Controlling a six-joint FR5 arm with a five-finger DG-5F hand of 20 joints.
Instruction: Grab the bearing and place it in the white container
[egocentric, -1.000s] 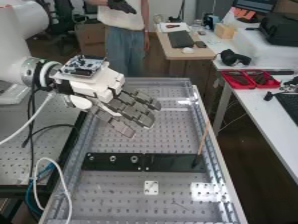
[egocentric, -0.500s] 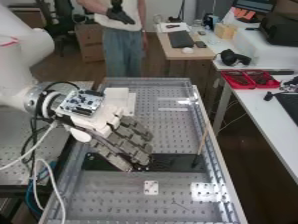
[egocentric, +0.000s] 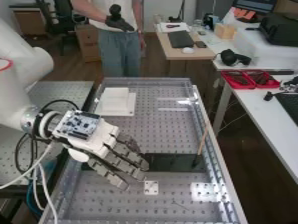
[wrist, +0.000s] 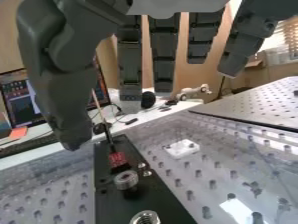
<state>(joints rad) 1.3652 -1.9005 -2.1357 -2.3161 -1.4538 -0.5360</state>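
Note:
The hand (egocentric: 116, 160) is low over the left part of the black plate (egocentric: 176, 162), palm down and fingers straight. In the high view it covers the plate's left part, where the small metal rings sit. The wrist view has the hand (wrist: 70, 95) with straight fingers and thumb above the plate (wrist: 106, 197); nothing is held. A round metal bearing (wrist: 126, 179) stands on the plate below the fingers, with another ring-shaped metal part (wrist: 145, 218) beside it. The white container (egocentric: 114, 102) lies farther along the bench, beyond the hand.
A thin wooden stick (egocentric: 203, 142) stands tilted at the plate's right end. A small white block (egocentric: 151, 187) lies on the perforated bench (egocentric: 113, 200) nearer the camera. White cables (egocentric: 43, 182) hang on the left. Red bins (egocentric: 249, 80) sit on the side table.
The hand has moved toward the bench's near end, from above its left middle to over the black plate. It has uncovered the white container and now hides the metal rings.

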